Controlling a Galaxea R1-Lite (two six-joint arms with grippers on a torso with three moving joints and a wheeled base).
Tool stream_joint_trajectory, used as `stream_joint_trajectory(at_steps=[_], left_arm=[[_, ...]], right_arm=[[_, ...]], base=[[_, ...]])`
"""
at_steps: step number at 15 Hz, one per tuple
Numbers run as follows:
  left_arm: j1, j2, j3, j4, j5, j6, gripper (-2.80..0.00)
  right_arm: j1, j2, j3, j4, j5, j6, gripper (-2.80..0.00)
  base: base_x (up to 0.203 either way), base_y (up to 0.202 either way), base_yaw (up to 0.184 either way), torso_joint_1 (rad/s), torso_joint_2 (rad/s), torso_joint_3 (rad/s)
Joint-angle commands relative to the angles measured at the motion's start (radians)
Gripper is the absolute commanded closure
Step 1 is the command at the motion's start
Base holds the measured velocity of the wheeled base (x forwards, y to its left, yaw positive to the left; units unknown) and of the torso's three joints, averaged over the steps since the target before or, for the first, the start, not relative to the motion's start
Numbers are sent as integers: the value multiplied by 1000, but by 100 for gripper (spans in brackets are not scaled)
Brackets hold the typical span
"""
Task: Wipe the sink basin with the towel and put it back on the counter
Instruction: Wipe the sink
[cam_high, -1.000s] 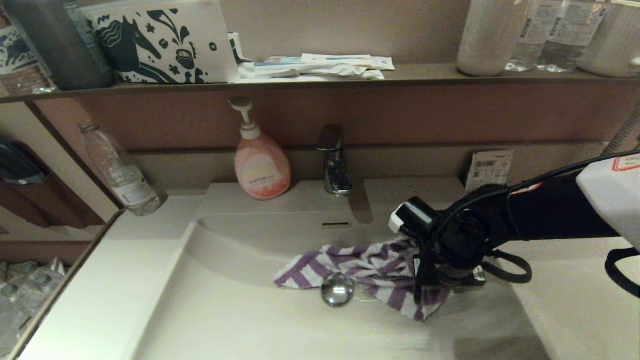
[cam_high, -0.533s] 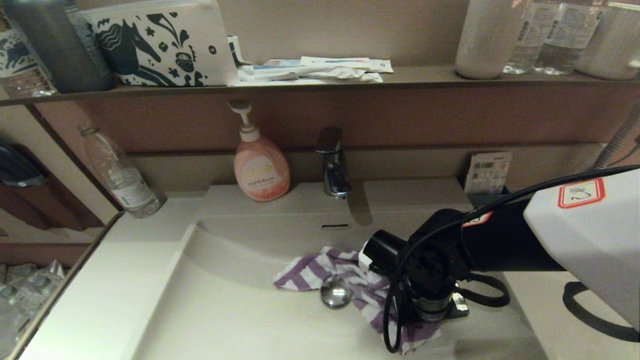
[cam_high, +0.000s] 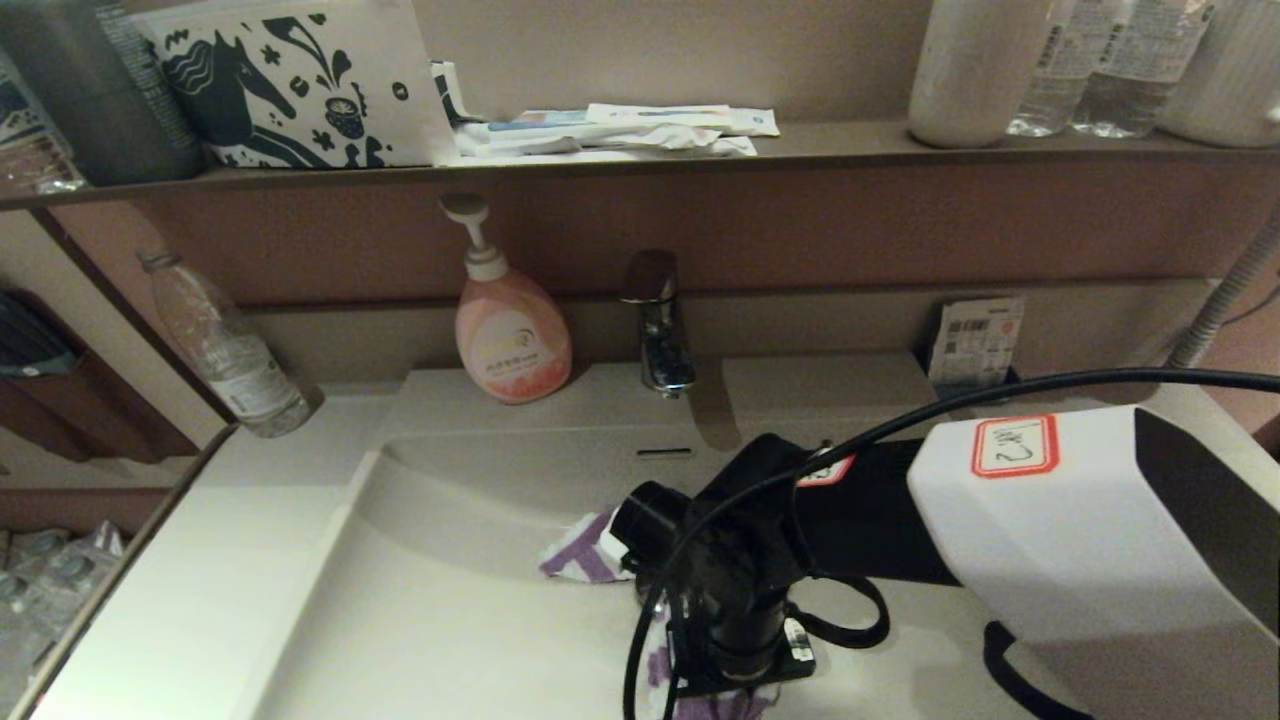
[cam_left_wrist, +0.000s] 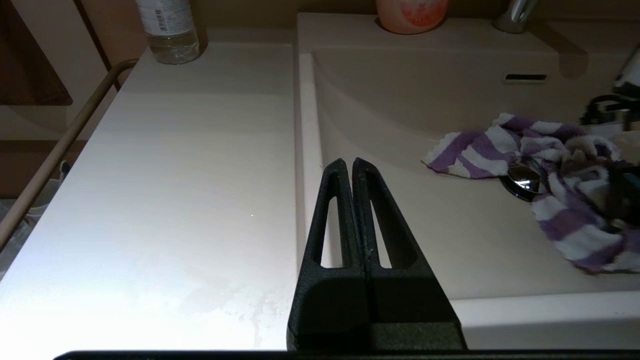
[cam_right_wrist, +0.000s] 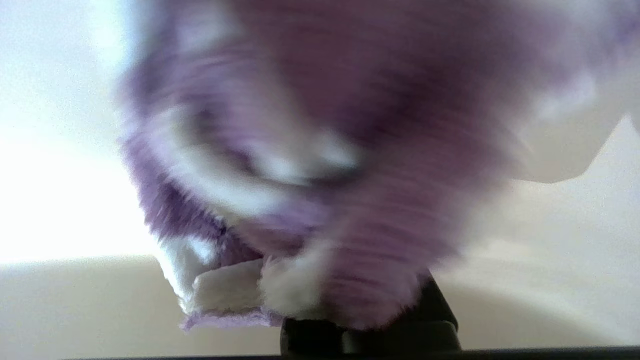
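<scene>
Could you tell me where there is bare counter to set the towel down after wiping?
The widest free patch is the counter left of the sink basin, bordered behind by the clear bottle; the left end effector hovers at its basin edge. The ledge behind is crowded by the soap dispenser and faucet. The right end effector, holding the towel, fills the basin's right.

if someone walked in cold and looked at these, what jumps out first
The right gripper, on its black-and-white arm, reaches down into the sink basin and is bunched up in the purple-and-white striped towel, which lies by the chrome drain plug. Behind the basin, a pink soap dispenser stands just left of the chrome faucet. The left gripper is shut over the bare counter, at the basin's left edge.
</scene>
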Motion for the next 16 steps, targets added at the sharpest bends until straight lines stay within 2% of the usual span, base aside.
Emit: stream_joint_trajectory(at_steps=[1, 3, 4, 8, 11, 14, 16], left_arm=[[0, 0, 0, 0, 0, -1, 0], [0, 0, 0, -1, 0, -1, 0], [0, 0, 0, -1, 0, -1, 0], [0, 0, 0, -1, 0, -1, 0], [0, 0, 0, 0, 0, -1, 0], [0, 0, 0, 0, 0, -1, 0], [0, 0, 0, -1, 0, -1, 0]], right_arm=[[34, 76, -92, -1, -1, 7, 0], [79, 119, -174, -1, 21, 7, 0], [102, 121, -181, -45, 41, 4, 0], [160, 114, -182, -287, 108, 0, 0], [174, 119, -181, -469, 144, 1, 0], [176, 113, -181, -603, 265, 0, 0], [182, 110, -181, -647, 312, 0, 0]], base=[[0, 0, 0, 0, 0, 0], [0, 0, 0, 0, 0, 0], [0, 0, 0, 0, 0, 0], [0, 0, 0, 0, 0, 0], [0, 0, 0, 0, 0, 0], [0, 0, 0, 0, 0, 0], [0, 0, 0, 0, 0, 0]])
